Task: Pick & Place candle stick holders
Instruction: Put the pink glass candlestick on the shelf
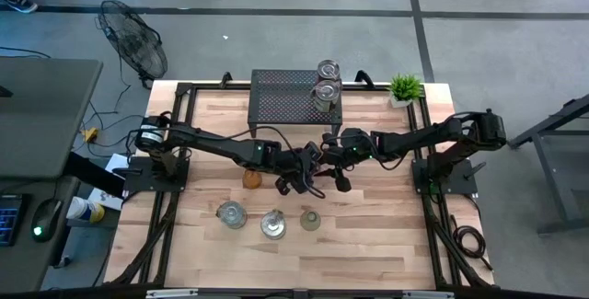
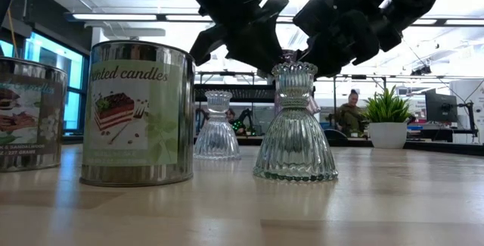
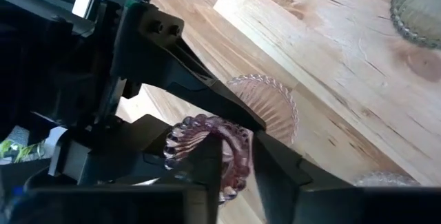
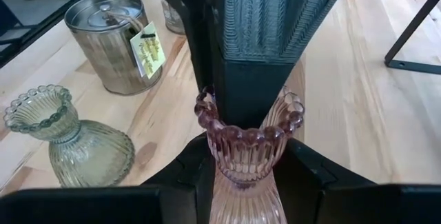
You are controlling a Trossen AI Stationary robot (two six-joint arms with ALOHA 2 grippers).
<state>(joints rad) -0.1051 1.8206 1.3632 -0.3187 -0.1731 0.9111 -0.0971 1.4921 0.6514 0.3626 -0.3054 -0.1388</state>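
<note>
A pinkish ribbed glass holder with a beaded rim (image 4: pixel 247 141) stands upright between my two grippers near the table's middle. In the high view the grippers hide it. My right gripper (image 4: pixel 248 176) is shut on it. My left gripper (image 3: pixel 234 155) comes from the other side and is shut on its cup. A pale green holder (image 4: pixel 69 138) and an amber one (image 1: pixel 251 178) stand on the table. Two metal tins (image 1: pixel 326 80) stand on the black mesh rack (image 1: pixel 285 101). My left gripper holds the pink holder by the cup's beaded rim (image 3: pixel 180 138). One finger (image 3: pixel 207 176) seems to reach inside the cup and the other lies outside its wall. It comes from the table's left, slanting down. My right gripper pinches the pink holder's narrow waist just under the cup (image 4: pixel 238 176) between its two fingers, one on each side. It comes from the table's right. The holder stays upright; its foot is hidden, so I cannot tell whether it rests on the table.
Two candle tins (image 2: pixel 136 113) (image 2: pixel 23 113) and a clear holder (image 2: pixel 295 125) stand near the table's front edge. A small potted plant (image 1: pixel 405 87) stands at the far right corner. The arms cross the table's middle.
</note>
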